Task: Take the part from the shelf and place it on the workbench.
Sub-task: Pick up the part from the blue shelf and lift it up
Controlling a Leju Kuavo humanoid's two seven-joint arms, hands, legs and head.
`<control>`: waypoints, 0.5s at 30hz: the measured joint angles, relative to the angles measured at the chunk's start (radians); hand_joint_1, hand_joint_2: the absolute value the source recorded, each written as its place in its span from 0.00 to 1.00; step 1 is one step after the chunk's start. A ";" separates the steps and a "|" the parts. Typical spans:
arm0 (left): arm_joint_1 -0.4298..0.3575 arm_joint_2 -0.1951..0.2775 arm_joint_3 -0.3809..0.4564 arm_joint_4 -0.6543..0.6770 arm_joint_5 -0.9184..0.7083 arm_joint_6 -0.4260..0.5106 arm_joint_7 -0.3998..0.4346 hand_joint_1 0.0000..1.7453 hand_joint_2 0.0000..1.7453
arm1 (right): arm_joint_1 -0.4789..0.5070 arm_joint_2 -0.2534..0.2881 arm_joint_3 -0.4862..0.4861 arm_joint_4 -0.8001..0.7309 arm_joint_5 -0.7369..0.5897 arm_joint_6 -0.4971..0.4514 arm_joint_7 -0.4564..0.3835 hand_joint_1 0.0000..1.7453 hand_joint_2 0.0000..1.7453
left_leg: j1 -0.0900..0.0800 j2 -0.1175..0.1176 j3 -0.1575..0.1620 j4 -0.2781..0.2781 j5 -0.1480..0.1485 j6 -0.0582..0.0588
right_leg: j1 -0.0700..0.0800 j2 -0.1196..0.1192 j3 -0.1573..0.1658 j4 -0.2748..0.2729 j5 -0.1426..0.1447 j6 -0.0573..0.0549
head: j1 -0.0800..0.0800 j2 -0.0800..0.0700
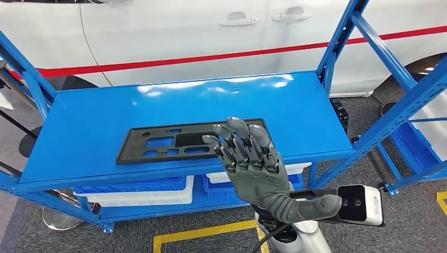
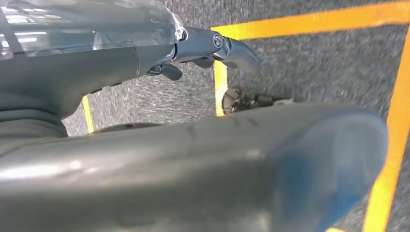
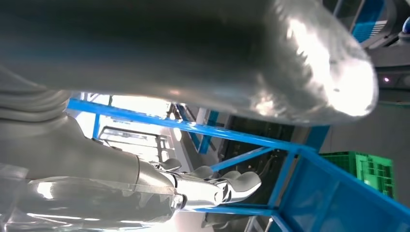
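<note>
**Right hand spread above the part on the shelf**

The right hand (image 1: 252, 163) was raised in front of the shelf, its palm toward the head camera, fingers (image 1: 238, 138) apart and reaching upward, thumb (image 1: 316, 206) stuck out to the side. It held nothing. In the head view the fingertips overlapped the near right end of the part (image 1: 174, 140); whether they touched it or hung above it could not be told. In the right wrist view the same hand (image 3: 212, 186) showed its shiny fingers stretched out toward the blue frame, with the thick thumb blurred across the picture.

The part was a flat black plastic panel with several rectangular cutouts, lying level on the top board of the blue shelf (image 1: 105, 105), near the front edge and a little left of the middle.

The left hand (image 2: 208, 46) hung low over grey carpet (image 2: 314, 63) marked with yellow tape lines (image 2: 309, 19). Its dark fingers looked loosely extended and nothing showed in them, though the blurred thumb hid much, so how far apart they were could not be told.

Under the top board, blue and white bins (image 1: 142, 191) sat on the lower level. Behind the shelf stood a white car (image 1: 184, 31) with a red stripe along its doors. Yellow tape (image 1: 205, 233) marked the carpet in front of the shelf.
</note>
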 joint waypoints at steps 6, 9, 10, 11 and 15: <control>-0.001 0.001 0.000 0.000 0.000 0.000 -0.001 0.00 0.00 | 0.001 -0.003 0.002 0.003 0.000 -0.001 -0.001 0.00 0.00 | 0.001 -0.011 0.115 -0.032 -0.060 0.019 | 0.003 0.000 -0.262 0.242 -0.082 0.001 | 0.004 0.000; 0.001 0.001 0.000 0.000 0.000 0.002 0.001 0.00 0.00 | 0.002 -0.003 0.002 0.003 0.001 -0.002 -0.001 0.00 0.00 | -0.001 -0.018 0.169 -0.034 -0.105 0.016 | 0.013 0.000 -0.283 0.104 0.013 -0.014 | 0.004 0.000; 0.001 0.000 0.000 0.001 0.000 0.002 0.001 0.00 0.00 | 0.004 -0.004 0.002 0.004 0.001 -0.003 -0.001 0.00 0.00 | -0.003 -0.019 0.184 -0.031 -0.120 0.013 | 0.019 0.002 -0.281 0.046 0.091 -0.023 | 0.004 0.000; 0.001 -0.001 0.000 0.002 0.000 0.002 0.001 0.00 0.00 | 0.006 -0.004 0.002 0.005 0.002 -0.005 0.000 0.00 0.00 | -0.004 -0.020 0.194 -0.031 -0.135 0.009 | 0.024 0.004 -0.278 0.006 0.154 -0.031 | 0.004 0.000; -0.001 -0.002 0.001 0.004 0.001 0.002 -0.002 0.00 0.00 | 0.008 -0.004 0.002 0.008 0.021 -0.037 0.007 0.00 0.00 | -0.006 -0.017 0.224 -0.026 -0.153 -0.012 | 0.025 0.010 -0.255 -0.029 0.189 -0.054 | 0.003 0.000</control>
